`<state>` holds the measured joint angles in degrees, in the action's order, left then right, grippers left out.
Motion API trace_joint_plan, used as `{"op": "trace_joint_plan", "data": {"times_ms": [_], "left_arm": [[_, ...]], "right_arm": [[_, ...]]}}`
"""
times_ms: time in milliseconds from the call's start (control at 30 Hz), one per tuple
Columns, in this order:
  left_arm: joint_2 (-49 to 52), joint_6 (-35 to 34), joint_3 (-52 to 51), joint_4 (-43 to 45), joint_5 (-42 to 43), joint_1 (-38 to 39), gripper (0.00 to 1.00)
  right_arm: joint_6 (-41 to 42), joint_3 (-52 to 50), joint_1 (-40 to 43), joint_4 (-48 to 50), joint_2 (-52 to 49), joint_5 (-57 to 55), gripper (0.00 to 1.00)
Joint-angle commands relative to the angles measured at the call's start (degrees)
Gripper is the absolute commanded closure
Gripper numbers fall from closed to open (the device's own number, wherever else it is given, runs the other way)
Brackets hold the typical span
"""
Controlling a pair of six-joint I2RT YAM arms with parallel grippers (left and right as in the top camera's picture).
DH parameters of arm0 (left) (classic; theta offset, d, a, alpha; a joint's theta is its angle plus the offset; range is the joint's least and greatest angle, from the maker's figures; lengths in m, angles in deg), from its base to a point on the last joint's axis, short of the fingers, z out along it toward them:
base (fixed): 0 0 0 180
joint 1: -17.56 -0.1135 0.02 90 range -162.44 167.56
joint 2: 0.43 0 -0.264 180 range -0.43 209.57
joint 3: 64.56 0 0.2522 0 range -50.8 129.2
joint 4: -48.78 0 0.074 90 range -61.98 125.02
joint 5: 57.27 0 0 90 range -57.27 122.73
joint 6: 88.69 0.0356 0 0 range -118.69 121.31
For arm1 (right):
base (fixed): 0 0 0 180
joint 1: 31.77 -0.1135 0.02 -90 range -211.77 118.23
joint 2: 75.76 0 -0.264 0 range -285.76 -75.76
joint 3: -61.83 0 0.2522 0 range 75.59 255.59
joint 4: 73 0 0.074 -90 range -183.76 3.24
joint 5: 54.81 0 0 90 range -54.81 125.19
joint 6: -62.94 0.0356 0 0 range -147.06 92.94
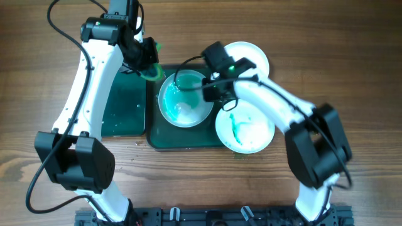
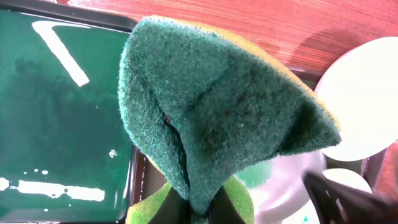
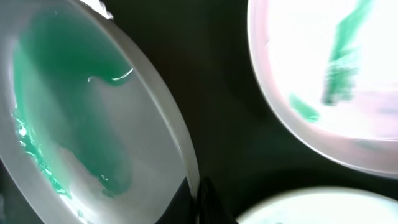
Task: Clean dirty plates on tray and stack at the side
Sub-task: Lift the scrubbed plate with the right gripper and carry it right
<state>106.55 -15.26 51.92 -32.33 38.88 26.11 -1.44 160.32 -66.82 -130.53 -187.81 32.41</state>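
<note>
A narrow second tray lay left of the tray at mid-counter. The left gripper clamped a green sponge that blocked its wrist view. The right gripper, its fingers mostly cut off, pinched the centre plate by the rim. Its arm hid part of the far plate. With the near plate, there were three plates.

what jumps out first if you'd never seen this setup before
The folded green sponge, pinched in the left end effector, fills the left wrist view. In the overhead view it hangs by the upper-left corner of the large tray. Next to it, the middle plate is pooled with bright green, with the right end effector at its rim.
</note>
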Motion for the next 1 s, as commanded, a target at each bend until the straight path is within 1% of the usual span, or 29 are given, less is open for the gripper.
{"op": "trace_joint_plan", "data": {"times_ms": [0, 100, 133, 333, 467, 700, 967], "left_arm": [[0.0, 1.2, 0.3, 0.8, 1.3, 0.0, 0.96], [0.0, 1.2, 0.3, 1.4, 1.3, 0.0, 0.96], [0.0, 1.2, 0.3, 1.9, 1.3, 0.0, 0.96], [0.0, 1.2, 0.3, 3.1, 1.3, 0.0, 0.96], [0.0, 1.2, 0.3, 3.3, 1.3, 0.0, 0.96], [0.0, 1.2, 0.3, 3.3, 1.3, 0.0, 0.96], [0.0, 1.2, 0.3, 3.5, 1.3, 0.0, 0.96]], "right_arm": [[0.2, 0.0, -6.9, -2.4, 5.0, -24.3, 0.96], [2.0, 0.0, -11.4, -4.9, 6.1, -35.2, 0.96], [2.4, 0.0, -13.7, -6.4, 6.3, -40.4, 0.96], [3.4, 0.2, -19.7, -11.0, 6.8, -55.4, 0.96], [3.5, 0.2, -23.1, -11.8, 7.6, -65.1, 0.96], [3.3, 0.2, -27.5, -11.8, 9.5, -73.6, 0.96], [3.3, 0.2, -28.0, -11.3, 9.6, -74.3, 0.96]]}}
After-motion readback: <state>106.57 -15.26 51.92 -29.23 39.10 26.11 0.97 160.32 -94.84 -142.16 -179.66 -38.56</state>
